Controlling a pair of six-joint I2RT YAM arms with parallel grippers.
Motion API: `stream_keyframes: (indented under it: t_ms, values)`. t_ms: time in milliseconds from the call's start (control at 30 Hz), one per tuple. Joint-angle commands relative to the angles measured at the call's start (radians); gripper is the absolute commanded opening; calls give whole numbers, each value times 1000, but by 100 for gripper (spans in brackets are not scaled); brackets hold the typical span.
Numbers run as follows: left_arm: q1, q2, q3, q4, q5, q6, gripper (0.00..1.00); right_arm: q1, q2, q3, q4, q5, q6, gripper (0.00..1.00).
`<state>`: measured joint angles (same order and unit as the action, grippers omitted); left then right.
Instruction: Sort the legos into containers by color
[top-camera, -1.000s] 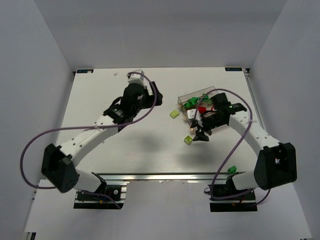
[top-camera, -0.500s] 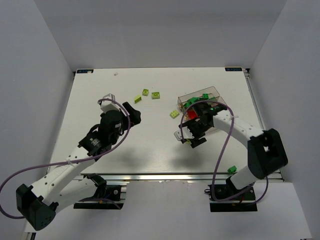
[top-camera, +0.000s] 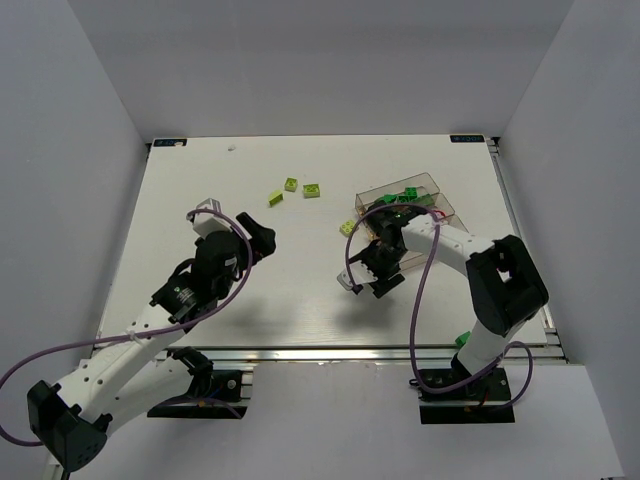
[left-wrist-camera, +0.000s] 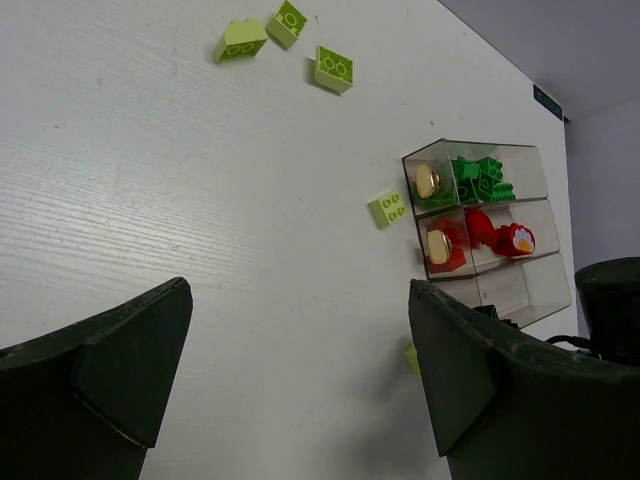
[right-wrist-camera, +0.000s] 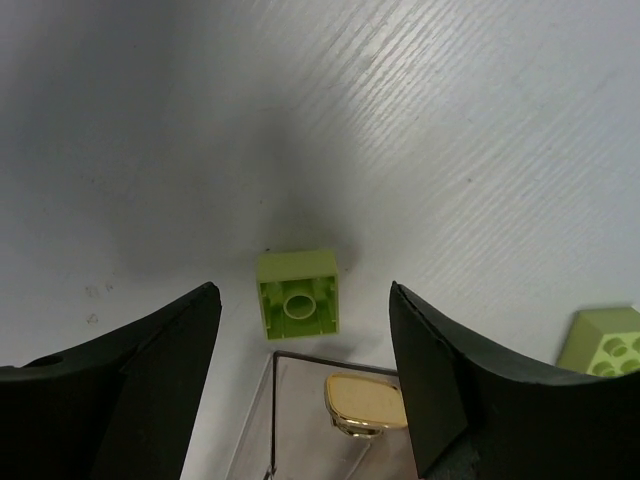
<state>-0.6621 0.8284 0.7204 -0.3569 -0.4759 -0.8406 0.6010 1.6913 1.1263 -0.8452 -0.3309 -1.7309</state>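
Observation:
The containers are joined clear bins at the right centre; dark green legos fill one bin and red legos the middle one. Lime legos lie loose on the table: three at the back, one beside the bins. Another lime brick lies studs down just off a bin corner. My right gripper hangs open over that brick, a finger on each side, not touching it. My left gripper is open and holds nothing, left of centre.
A single dark green brick lies at the table's front edge near the right arm's base. Gold clasps sit on the bins' end walls. Purple cables loop off both arms. White walls enclose the table.
The left arm has pulled back toward the near left, uncovering the lime bricks at the back. The right gripper swung left and down over the lime brick by the bins.

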Motion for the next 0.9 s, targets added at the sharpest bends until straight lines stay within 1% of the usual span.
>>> stream_keyframes:
  t_ms: [0,267,367,400,467,500,567,600,700,767,800,867]
  values:
    - [4,-14,-13,-5,-13,-11,98,8,22,18,-19,46,7,73]
    - [4,9,-9,6,-7,-9,98,11,62,15,34,89,68,68]
    - [4,14,-13,16,0,-11,98,11,77,16,37,92,77,62]
    - [4,18,-13,18,3,-11,98,11,80,20,35,90,80,56]
    - [4,23,-13,21,10,-11,98,11,82,26,29,78,93,49]
    - [4,28,-13,21,11,-11,98,11,79,29,28,64,96,39]
    - [4,31,-13,27,16,-9,98,11,68,29,25,50,100,30]
    - [4,34,-13,29,19,-8,98,11,61,26,23,43,103,22]
    - [6,47,-13,33,22,-17,98,11,24,29,3,-34,122,13]
    - [4,63,-10,33,31,-20,98,11,-14,43,-23,-84,146,10]
    - [4,70,-9,35,36,-22,98,10,-30,52,-29,-112,166,7]
    - [4,90,-9,47,58,-22,98,5,-70,88,-35,-204,261,6]
